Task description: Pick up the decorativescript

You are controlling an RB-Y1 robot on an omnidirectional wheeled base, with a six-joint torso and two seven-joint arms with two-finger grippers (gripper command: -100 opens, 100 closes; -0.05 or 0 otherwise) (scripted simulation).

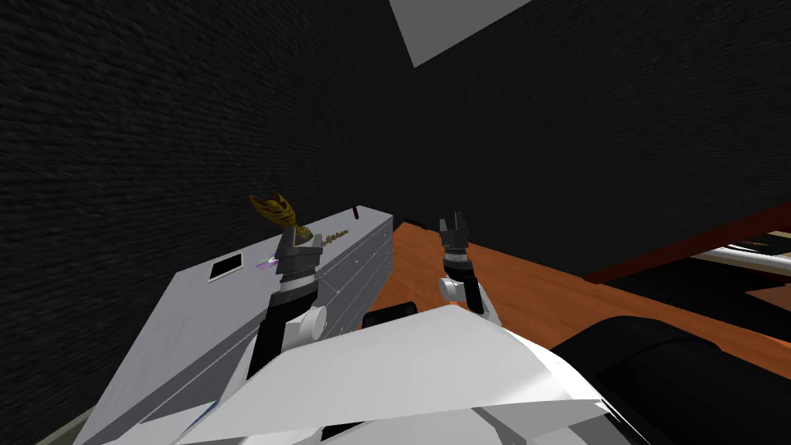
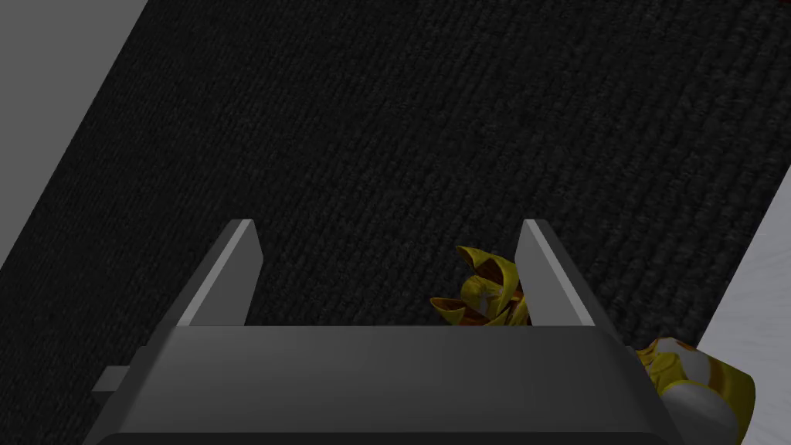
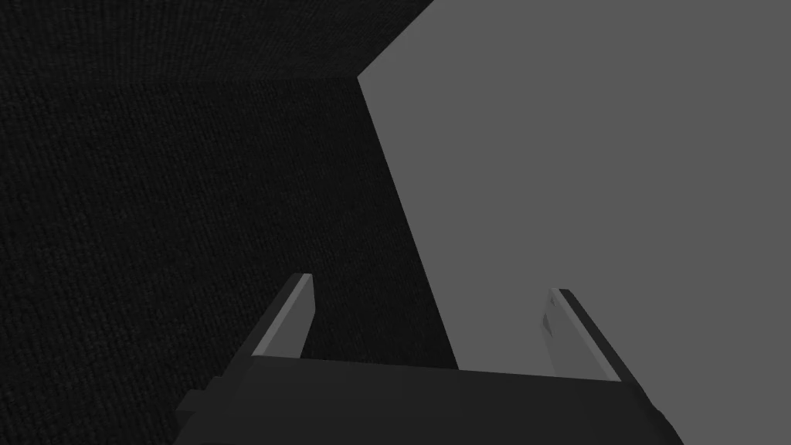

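Observation:
A small line of gold script [image 1: 337, 235] lies flat on the grey cabinet top [image 1: 193, 309], near its far end. My left gripper [image 1: 300, 241] hovers over that top, a little short of the script, and is open. In the left wrist view the left gripper [image 2: 386, 270] has nothing between its fingers. A gold leafy ornament [image 2: 485, 287] shows just beside one finger [image 2: 548, 270], partly behind it. The same ornament [image 1: 276, 210] stands on the cabinet right by the gripper. My right gripper [image 1: 454, 225] is raised over the floor, open.
A white-framed dark picture [image 1: 226, 268] and a small purple thing [image 1: 268, 264] lie on the cabinet left of my left arm. A dark wall runs close behind the cabinet. Orange-brown floor [image 1: 502, 286] lies to its right, with a dark rounded seat [image 1: 680, 371] at lower right.

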